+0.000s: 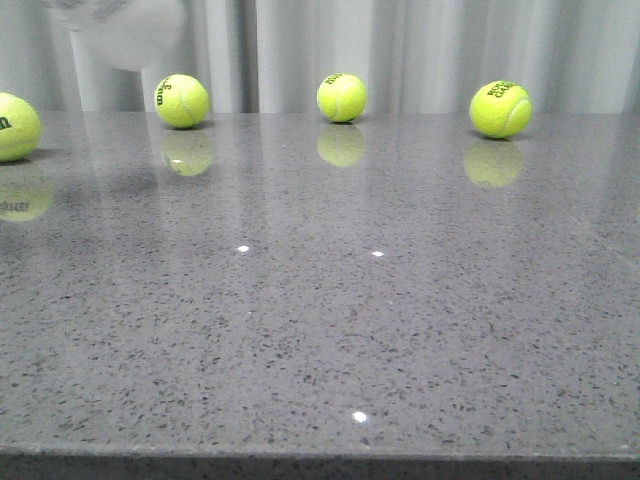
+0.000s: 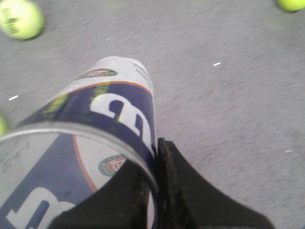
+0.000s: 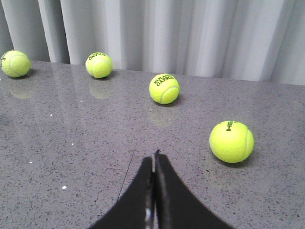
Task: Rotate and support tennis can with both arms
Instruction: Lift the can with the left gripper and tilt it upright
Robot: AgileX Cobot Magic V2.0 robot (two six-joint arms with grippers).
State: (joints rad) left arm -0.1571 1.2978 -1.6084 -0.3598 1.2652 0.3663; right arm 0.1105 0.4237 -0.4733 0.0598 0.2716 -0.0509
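Note:
The tennis can (image 2: 119, 102) fills the left wrist view: a clear tube with a navy and white label, an orange stripe and a metal rim (image 2: 71, 131). It is tilted above the grey table. My left gripper (image 2: 155, 149) is shut on the can's wall at the rim, one finger inside the mouth and the other outside. My right gripper (image 3: 155, 160) is shut with nothing in it, low over the table. Neither gripper shows in the front view. A blurred pale shape (image 1: 120, 30) hangs at that view's top left; I cannot tell what it is.
Several yellow-green tennis balls lie along the far side of the speckled grey table (image 1: 320, 330), before a pale curtain: (image 1: 182, 100), (image 1: 342, 97), (image 1: 500, 109), (image 1: 15, 126). One ball (image 3: 231, 141) lies close to my right gripper. Another ball (image 2: 20, 18) lies beyond the can.

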